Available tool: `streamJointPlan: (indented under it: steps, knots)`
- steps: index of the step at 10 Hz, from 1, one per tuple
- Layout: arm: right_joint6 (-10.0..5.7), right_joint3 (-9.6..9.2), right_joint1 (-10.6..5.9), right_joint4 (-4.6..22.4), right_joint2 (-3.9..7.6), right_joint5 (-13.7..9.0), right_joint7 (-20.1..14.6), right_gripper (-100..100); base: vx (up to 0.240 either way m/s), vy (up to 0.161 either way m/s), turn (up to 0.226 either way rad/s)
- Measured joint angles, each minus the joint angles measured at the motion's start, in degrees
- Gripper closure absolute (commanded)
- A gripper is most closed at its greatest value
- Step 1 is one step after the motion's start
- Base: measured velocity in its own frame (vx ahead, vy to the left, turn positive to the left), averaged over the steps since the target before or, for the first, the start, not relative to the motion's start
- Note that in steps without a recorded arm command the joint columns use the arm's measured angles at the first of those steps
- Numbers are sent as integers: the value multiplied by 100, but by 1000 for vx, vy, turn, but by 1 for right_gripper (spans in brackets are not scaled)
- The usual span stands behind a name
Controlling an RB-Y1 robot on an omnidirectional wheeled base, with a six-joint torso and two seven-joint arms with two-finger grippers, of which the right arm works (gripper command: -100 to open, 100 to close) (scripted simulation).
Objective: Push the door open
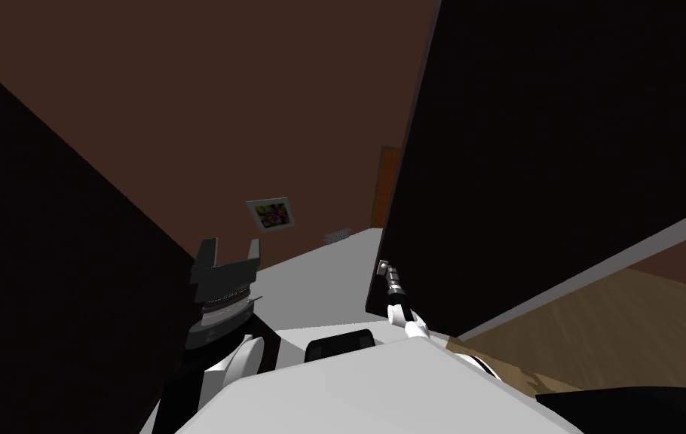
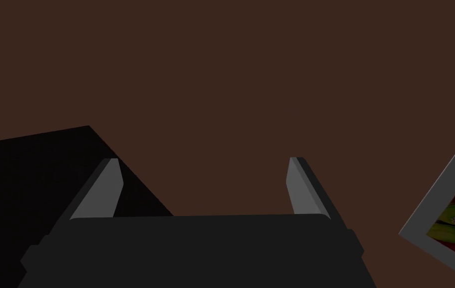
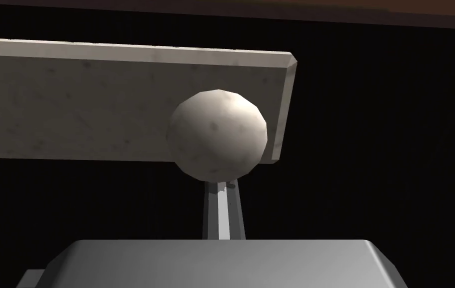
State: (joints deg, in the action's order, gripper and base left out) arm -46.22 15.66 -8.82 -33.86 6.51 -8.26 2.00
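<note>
The door (image 1: 560, 151) is a big dark slab on the right of the head view. My right gripper (image 1: 385, 267) reaches to its near edge at handle height. In the right wrist view a pale round knob (image 3: 216, 135) sits on a long pale plate (image 3: 96, 105) against the dark door face. My right gripper (image 3: 223, 186) is shut, its fingers pressed together with their tips right under the knob and nothing between them. My left gripper (image 1: 230, 251) is raised on the left, away from the door, and its fingers (image 2: 106, 190) stand wide open and empty.
A brown wall (image 1: 258, 98) lies ahead with a framed picture (image 1: 270, 215) on it, also beside the left gripper (image 2: 451, 215). A dark surface (image 1: 47, 264) stands close on my left. Grey floor (image 1: 319, 279) runs ahead, wooden floor (image 1: 620, 331) lies to the right.
</note>
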Motion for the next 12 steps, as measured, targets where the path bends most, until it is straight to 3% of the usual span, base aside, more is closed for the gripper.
streamJointPlan:
  steps: [2,4,5,7,10,11,12]
  knots:
    - [20,-14,-44,-68,-104,25,182,-100,-196,26,-66]
    - [-51,-43,-111,11,-241,57,340,-100,-198,26,-81]
    - [-145,-47,-199,182,-291,64,391,-100,-112,-10,-5]
    - [-5,-62,-84,-149,-496,87,537,-100,-101,2,-58]
    - [8,-80,-145,-179,-840,113,727,-100,-94,1,-34]
    - [20,-82,-138,-194,-851,115,736,-100,92,0,30]
    - [35,-91,-76,-260,-739,119,716,-100,162,-56,28]
